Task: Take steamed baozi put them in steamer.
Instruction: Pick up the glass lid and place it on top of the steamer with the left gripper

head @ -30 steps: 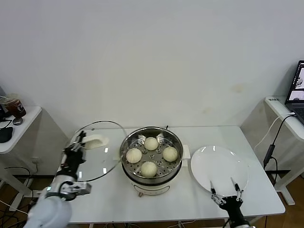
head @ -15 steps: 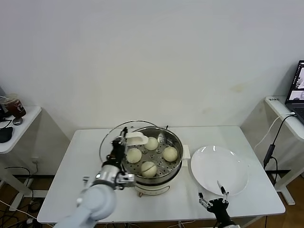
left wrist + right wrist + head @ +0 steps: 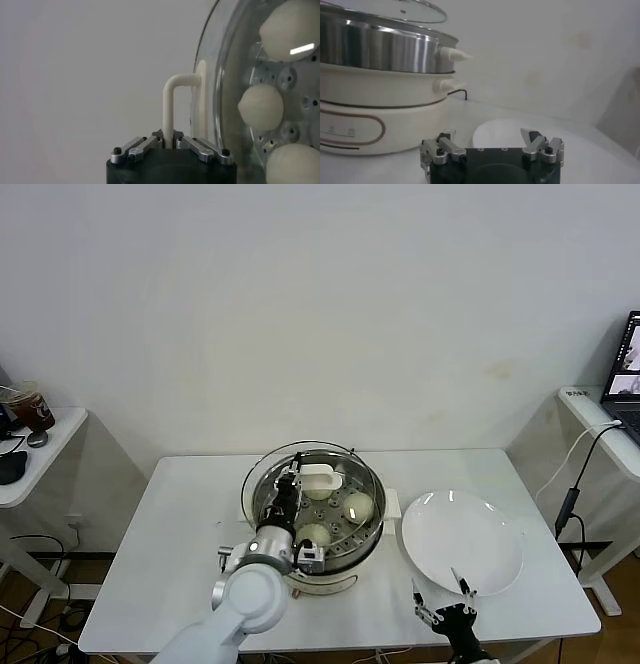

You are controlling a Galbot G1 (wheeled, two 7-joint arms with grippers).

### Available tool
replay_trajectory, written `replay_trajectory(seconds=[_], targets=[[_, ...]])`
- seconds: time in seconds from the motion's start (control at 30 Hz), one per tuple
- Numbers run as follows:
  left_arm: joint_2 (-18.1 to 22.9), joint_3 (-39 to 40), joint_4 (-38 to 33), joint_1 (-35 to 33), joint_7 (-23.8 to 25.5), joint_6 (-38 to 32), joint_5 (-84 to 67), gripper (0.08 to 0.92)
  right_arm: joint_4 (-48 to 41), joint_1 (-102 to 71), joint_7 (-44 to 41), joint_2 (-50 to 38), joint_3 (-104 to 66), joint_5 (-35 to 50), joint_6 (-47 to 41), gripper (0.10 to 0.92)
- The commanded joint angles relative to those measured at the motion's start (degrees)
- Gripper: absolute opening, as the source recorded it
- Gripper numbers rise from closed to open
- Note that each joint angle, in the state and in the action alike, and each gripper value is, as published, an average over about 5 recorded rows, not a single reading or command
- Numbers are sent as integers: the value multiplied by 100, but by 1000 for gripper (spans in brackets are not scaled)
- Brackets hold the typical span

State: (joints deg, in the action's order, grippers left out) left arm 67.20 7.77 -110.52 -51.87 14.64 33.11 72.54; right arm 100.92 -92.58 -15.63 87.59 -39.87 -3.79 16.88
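Note:
The steamer (image 3: 330, 569) stands mid-table on its white base, with cream-white baozi (image 3: 358, 505) on the perforated tray inside. My left gripper (image 3: 289, 496) is shut on the white handle (image 3: 318, 477) of the round glass lid and holds the lid over the pot, a little to its left. In the left wrist view the gripper (image 3: 168, 140) clamps the handle (image 3: 169, 110), and baozi (image 3: 260, 106) show through the glass (image 3: 222, 75). My right gripper (image 3: 445, 614) is open and empty at the table's front edge, near the plate. It also shows in its wrist view (image 3: 492, 145).
A flat white plate (image 3: 462, 539) lies right of the steamer and shows in the right wrist view (image 3: 520, 131). That view shows the steamer's side (image 3: 380, 50) with the lid (image 3: 395, 10) just above its rim. A side table (image 3: 30, 454) stands at far left.
My left gripper has carried the glass lid rightward from the table's left side to over the steamer. My right gripper has drawn back a little toward the front edge.

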Motion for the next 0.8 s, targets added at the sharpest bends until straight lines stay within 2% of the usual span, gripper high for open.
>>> replay_trajectory(seconds=[0.03, 0.8], targets=[[218, 241, 365, 163, 58, 26, 308, 168, -27, 9, -10, 12, 36, -40, 3, 823], [324, 184, 437, -71, -112, -39, 195, 168, 18, -79, -80, 2, 39, -90, 33, 823]])
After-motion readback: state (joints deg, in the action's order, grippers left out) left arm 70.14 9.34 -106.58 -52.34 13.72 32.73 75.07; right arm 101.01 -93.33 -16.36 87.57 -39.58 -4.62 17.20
